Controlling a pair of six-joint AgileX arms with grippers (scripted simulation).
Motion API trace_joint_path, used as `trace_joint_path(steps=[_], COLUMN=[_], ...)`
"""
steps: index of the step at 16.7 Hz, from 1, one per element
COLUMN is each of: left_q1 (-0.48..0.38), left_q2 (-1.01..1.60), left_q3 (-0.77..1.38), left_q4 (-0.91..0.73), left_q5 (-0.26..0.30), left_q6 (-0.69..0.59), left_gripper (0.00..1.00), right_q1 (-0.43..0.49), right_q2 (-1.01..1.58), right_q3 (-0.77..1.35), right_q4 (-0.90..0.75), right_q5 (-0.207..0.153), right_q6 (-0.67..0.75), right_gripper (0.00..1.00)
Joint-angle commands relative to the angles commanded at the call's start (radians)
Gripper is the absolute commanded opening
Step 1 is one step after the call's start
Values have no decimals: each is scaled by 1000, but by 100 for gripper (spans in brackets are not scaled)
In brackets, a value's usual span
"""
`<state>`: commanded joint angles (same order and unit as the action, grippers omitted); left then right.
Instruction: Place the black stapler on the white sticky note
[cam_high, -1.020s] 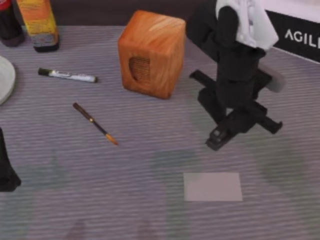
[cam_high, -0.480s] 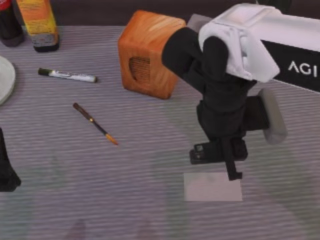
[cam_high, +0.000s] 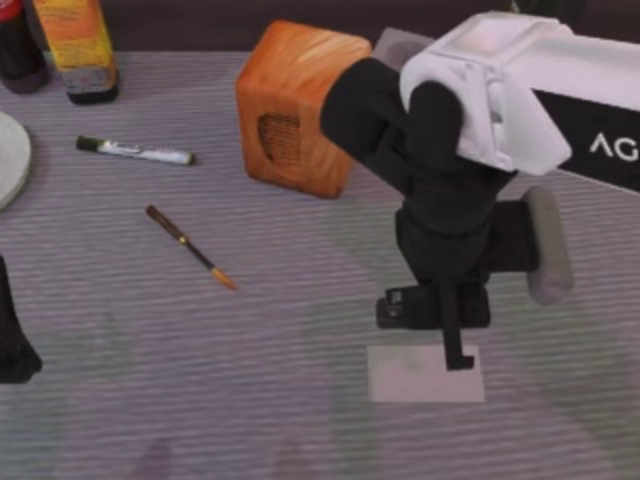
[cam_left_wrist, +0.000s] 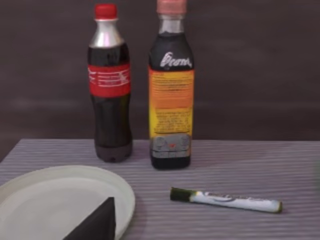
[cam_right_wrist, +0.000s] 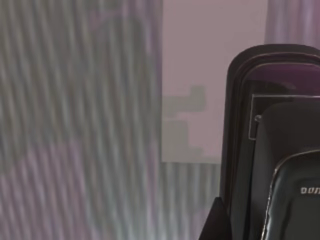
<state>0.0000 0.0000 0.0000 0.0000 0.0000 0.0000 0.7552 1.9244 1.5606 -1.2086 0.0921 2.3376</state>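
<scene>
The black stapler (cam_high: 398, 307) hangs just above the far edge of the white sticky note (cam_high: 410, 380), lying crosswise in the top view. My right gripper (cam_high: 445, 318) is shut on it from above, and one finger (cam_high: 456, 350) reaches down over the note. In the right wrist view the stapler (cam_right_wrist: 250, 150) fills one side, with the pale note (cam_right_wrist: 212, 65) on the table behind it. My left gripper (cam_high: 10, 345) is parked at the table's left edge, open and holding nothing; only one finger (cam_left_wrist: 97, 225) shows in its wrist view.
An orange wooden cube (cam_high: 300, 105) with a round hollow stands behind the note, close to my right arm. A marker (cam_high: 135, 151) and a thin paintbrush (cam_high: 190, 247) lie to the left. Two bottles (cam_left_wrist: 110, 85) and a white plate (cam_left_wrist: 45, 200) sit at the far left.
My right arm has swung forward and left with the stapler, from beside the cube to over the note's far edge. The stapler has turned crosswise. The left arm has not moved.
</scene>
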Motion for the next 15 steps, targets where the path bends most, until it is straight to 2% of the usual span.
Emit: trace_joint_path(steps=[4,10,15], left_q1=[0,0,0], left_q2=[0,0,0], left_q3=[0,0,0], left_q4=[0,0,0], left_q5=[0,0,0], left_q6=[0,0,0], left_gripper=[100,100,100], right_q1=[-5,-17,-18], right_q2=[21,101,111], right_q3=[-54,-229,-252], right_q4=[73,341,367], right_q5=[1,1,1], right_q6=[-6,-20,-21], right_gripper=[0,0,0])
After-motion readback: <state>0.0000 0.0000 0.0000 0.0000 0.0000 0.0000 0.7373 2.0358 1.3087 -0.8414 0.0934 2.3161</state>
